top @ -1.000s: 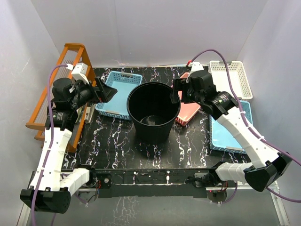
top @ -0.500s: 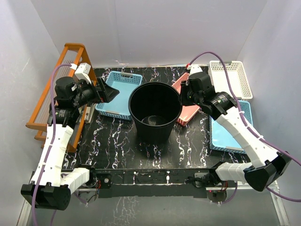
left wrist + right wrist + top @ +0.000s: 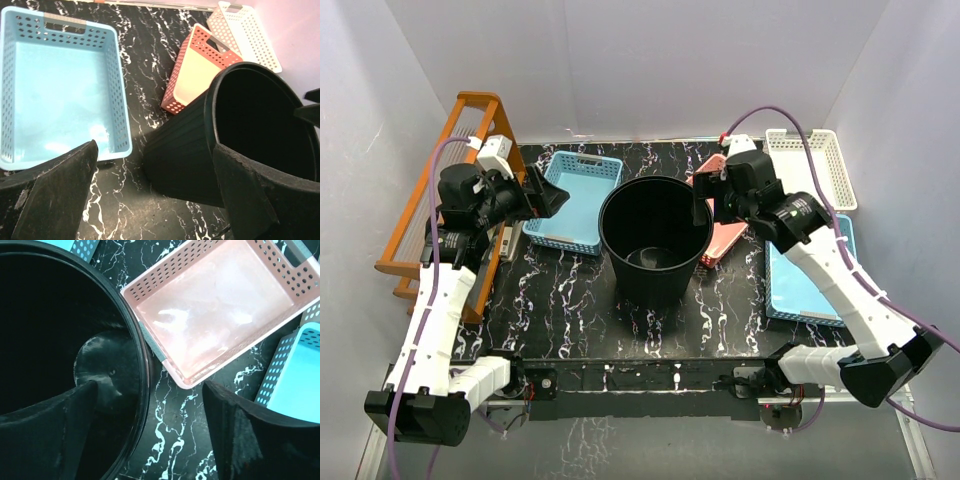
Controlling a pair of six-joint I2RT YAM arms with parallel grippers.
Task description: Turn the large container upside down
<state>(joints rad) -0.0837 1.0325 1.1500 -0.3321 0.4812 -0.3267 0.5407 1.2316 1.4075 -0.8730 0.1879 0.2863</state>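
Note:
The large container (image 3: 655, 240) is a black ribbed bucket standing upright, mouth up, in the middle of the table. My right gripper (image 3: 704, 207) is at its right rim and open. In the right wrist view one finger (image 3: 45, 435) is inside the container (image 3: 50, 340) and the other (image 3: 260, 435) is outside, so the rim runs between them. My left gripper (image 3: 556, 198) hangs open to the left of the container, apart from it. The left wrist view shows the container's ribbed side (image 3: 185, 150) beside the right finger (image 3: 260, 195).
A blue basket (image 3: 575, 200) lies left of the container. A pink basket (image 3: 722, 238) lies at its right side. A white basket (image 3: 810, 165) and another blue one (image 3: 805, 270) are at the far right. An orange rack (image 3: 450, 190) stands along the left edge.
The container has slid slightly right and nearer. My right gripper has moved sideways over its right rim. The left arm has barely shifted.

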